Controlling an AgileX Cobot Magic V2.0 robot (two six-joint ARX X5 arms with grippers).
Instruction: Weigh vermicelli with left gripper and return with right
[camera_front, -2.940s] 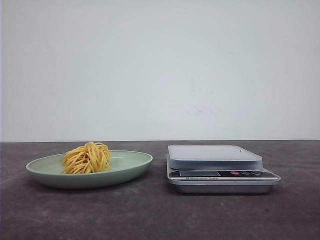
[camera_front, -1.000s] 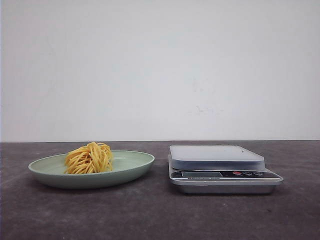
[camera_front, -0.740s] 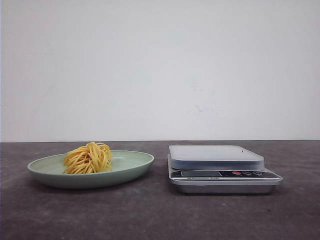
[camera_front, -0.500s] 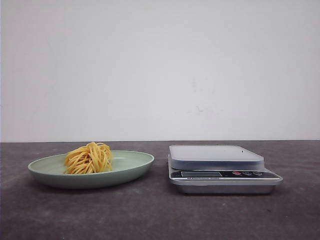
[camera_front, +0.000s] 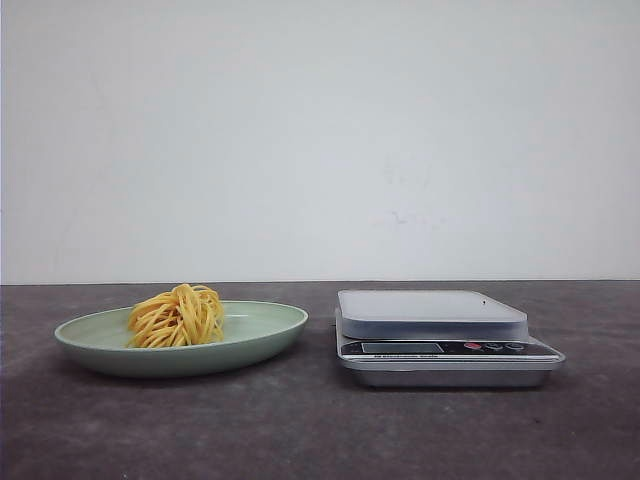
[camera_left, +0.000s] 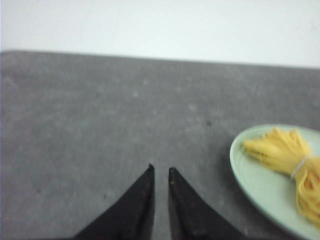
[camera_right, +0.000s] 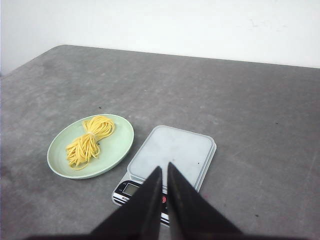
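Observation:
The vermicelli, a bundle of thin yellow strands tied round its middle, lies in the pale green plate on the left of the table. It also shows in the left wrist view and the right wrist view. The silver kitchen scale stands right of the plate with nothing on its platform. My left gripper is shut and empty, over bare table beside the plate. My right gripper is shut and empty, high above the scale. Neither gripper shows in the front view.
The table top is dark grey and speckled, with a white wall behind. The scale's display and buttons face the front. In the right wrist view the table's far left corner is rounded.
Plate, vermicelli and scale keep their places; only a slight shake of the front view shows between frames.

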